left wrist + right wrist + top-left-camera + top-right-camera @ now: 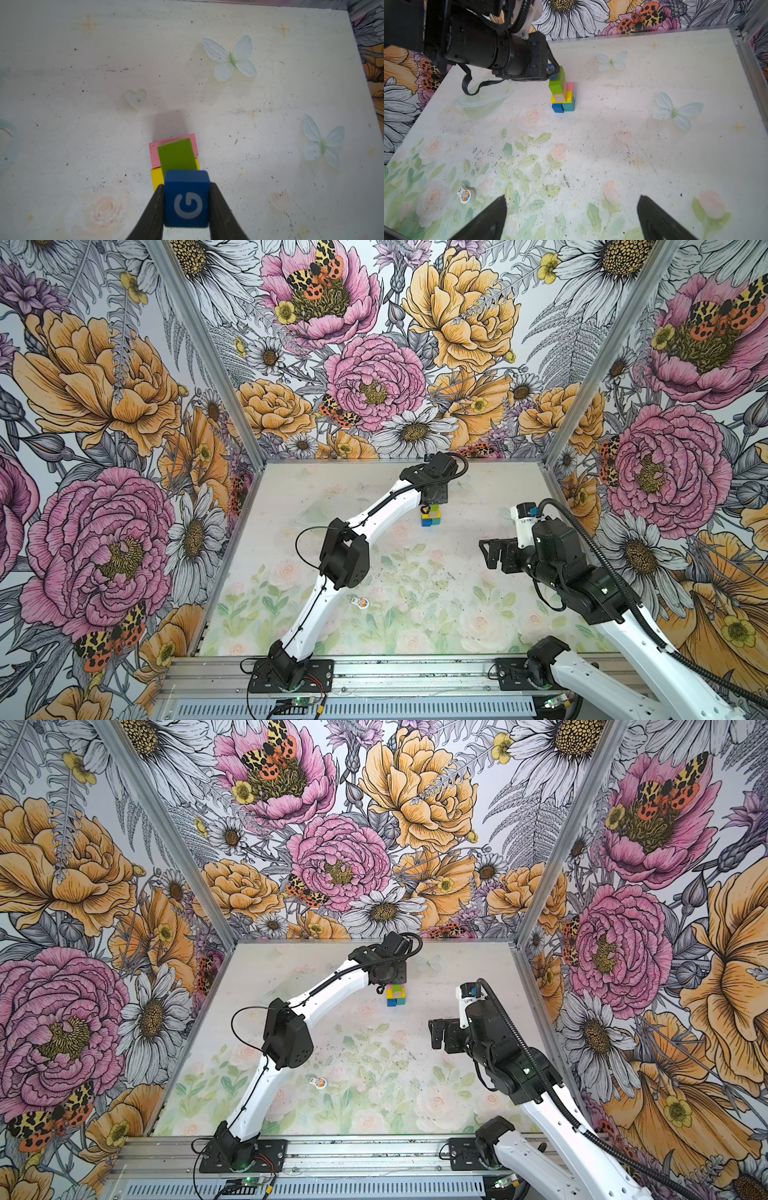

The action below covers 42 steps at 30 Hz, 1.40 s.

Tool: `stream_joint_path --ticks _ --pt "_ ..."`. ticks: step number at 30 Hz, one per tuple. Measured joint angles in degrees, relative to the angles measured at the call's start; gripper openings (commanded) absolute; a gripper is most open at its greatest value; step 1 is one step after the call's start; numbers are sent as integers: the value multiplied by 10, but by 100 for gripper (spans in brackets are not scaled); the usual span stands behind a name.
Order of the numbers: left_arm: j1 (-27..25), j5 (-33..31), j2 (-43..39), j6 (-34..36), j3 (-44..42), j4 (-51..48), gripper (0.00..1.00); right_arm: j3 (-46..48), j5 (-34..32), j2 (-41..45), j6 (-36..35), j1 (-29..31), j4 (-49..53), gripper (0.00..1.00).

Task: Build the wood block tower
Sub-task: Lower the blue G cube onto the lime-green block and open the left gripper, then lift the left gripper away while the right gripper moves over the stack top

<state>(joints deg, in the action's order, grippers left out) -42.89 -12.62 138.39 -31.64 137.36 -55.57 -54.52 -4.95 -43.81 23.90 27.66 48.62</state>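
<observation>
- A small round sticker with an orange figure lies flat on the pale floral table, in the lower centre-left of both top views, well apart from the blocks.
- The left gripper is closed on a dark blue wooden cube with a white letter G; its two black fingers press the cube's two sides, in the lower centre of the left wrist view.
- In the right wrist view this gripper holds the cube at the top of the tower, in the upper centre of the frame; whether the cube touches the block under it I cannot tell.
- The tower of small painted wood blocks stands on the table above the centre in both top views, near the back wall.
- In the tower, a dark blue cube and a teal cube are lowest, side by side; above them a yellow brick and a bare-wood brick; a pink brick behind; a green oblong brick on top.
- The right gripper has its jaws wide apart and holds nothing; it hangs over the table at the centre-right of both top views, well apart from the tower.
</observation>
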Motion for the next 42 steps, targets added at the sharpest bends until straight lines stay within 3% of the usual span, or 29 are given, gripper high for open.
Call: stream_joint_path --ticks 32,42 --pt "0 -4 0 1 3 0 40 1 0 6 -4 0 0 100" --pt "0 -29 -31 25 8 -4 42 -4 1 -35 -4 0 1 100"
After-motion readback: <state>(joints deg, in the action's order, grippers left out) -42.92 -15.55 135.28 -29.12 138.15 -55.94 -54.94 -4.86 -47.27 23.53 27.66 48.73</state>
